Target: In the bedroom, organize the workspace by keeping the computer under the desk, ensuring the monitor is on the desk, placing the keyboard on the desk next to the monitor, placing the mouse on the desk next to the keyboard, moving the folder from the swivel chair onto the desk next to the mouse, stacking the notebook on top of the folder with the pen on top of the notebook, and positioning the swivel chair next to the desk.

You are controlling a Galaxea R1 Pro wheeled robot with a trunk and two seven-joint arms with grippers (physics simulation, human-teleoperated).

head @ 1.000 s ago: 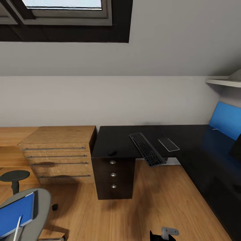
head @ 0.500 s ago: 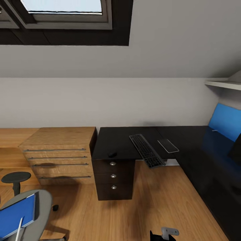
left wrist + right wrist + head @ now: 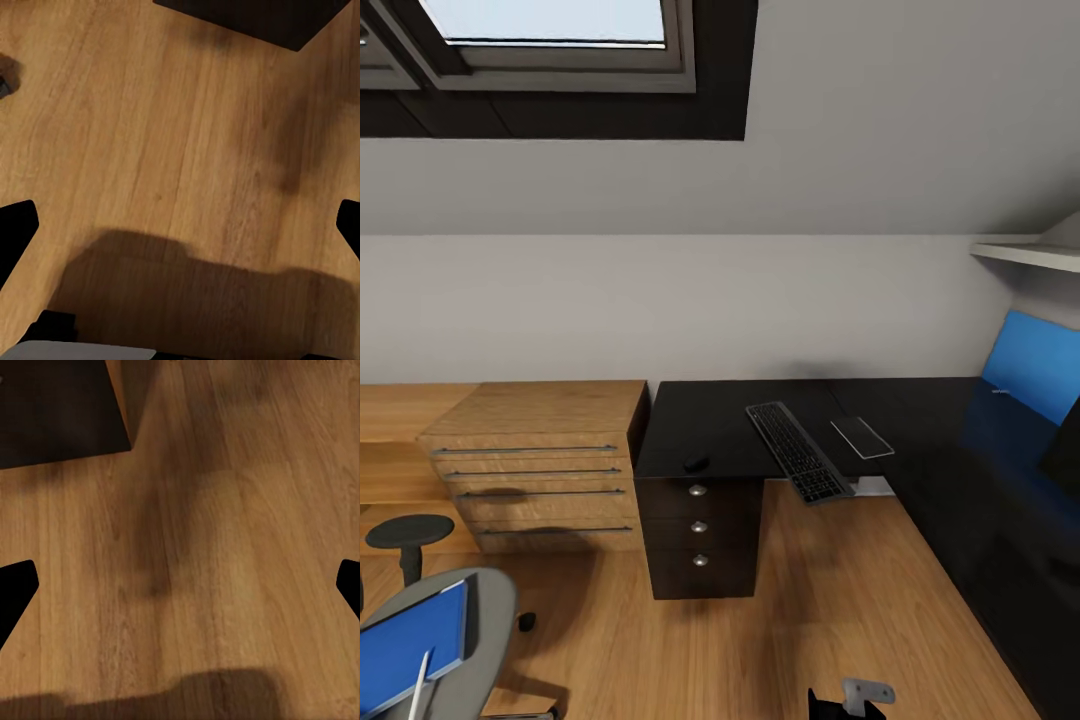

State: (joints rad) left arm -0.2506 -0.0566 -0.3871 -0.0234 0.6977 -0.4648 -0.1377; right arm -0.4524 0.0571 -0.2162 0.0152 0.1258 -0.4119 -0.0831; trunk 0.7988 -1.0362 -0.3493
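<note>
Folder (image 3: 405,650) lies flat on the swivel chair (image 3: 480,615) seat w/ the pen (image 3: 417,685) resting across its near edge. It's parked there, not yet moved to the desk (image 3: 710,425).

On the desk: keyboard (image 3: 798,451) sits angled, its near end hanging over the front edge, so it prob needs squaring up. Mouse (image 3: 696,462) is at the front edge above the drawer unit (image 3: 700,535), well apart from the keyboard. A thin flat pad (image 3: 862,436) lies just beside the keyboard. Monitor (image 3: 1065,445) pokes in on the desk's right wing.

Light wooden dresser (image 3: 535,465) butts against the desk's left end.

Both grippers point at bare floor (image 3: 180,135), fingers (image 3: 15,225) spread wide, nothing held: left (image 3: 180,225), right (image 3: 180,581). Prob in transit toward the chair.
</note>
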